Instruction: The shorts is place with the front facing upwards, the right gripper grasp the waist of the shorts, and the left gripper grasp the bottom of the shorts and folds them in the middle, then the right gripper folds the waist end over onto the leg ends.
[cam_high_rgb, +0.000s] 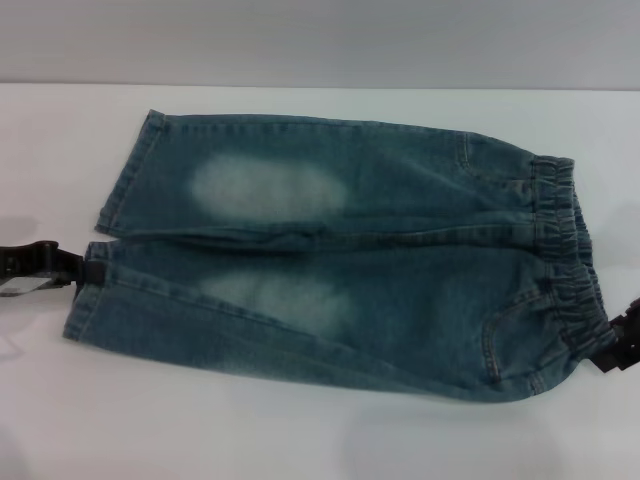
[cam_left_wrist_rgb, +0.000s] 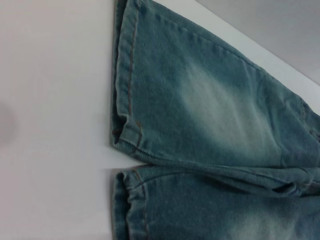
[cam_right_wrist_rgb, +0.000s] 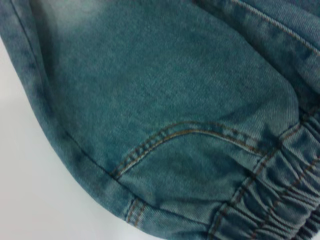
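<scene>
Blue denim shorts (cam_high_rgb: 340, 260) lie flat, front up, on the white table (cam_high_rgb: 300, 430). Their elastic waist (cam_high_rgb: 565, 250) is at the right and the two leg ends (cam_high_rgb: 100, 250) at the left. My left gripper (cam_high_rgb: 50, 265) is low at the left edge, reaching the hem of the nearer leg. At the right edge, my right gripper (cam_high_rgb: 618, 345) sits at the near corner of the waist. The left wrist view shows both leg hems (cam_left_wrist_rgb: 127, 130) with a gap between them. The right wrist view shows the pocket seam (cam_right_wrist_rgb: 175, 135) and the gathered waistband (cam_right_wrist_rgb: 270, 205).
Bare white tabletop surrounds the shorts, with its far edge (cam_high_rgb: 320, 86) running behind them against a grey wall (cam_high_rgb: 320, 40). Each leg has a faded pale patch (cam_high_rgb: 265, 188).
</scene>
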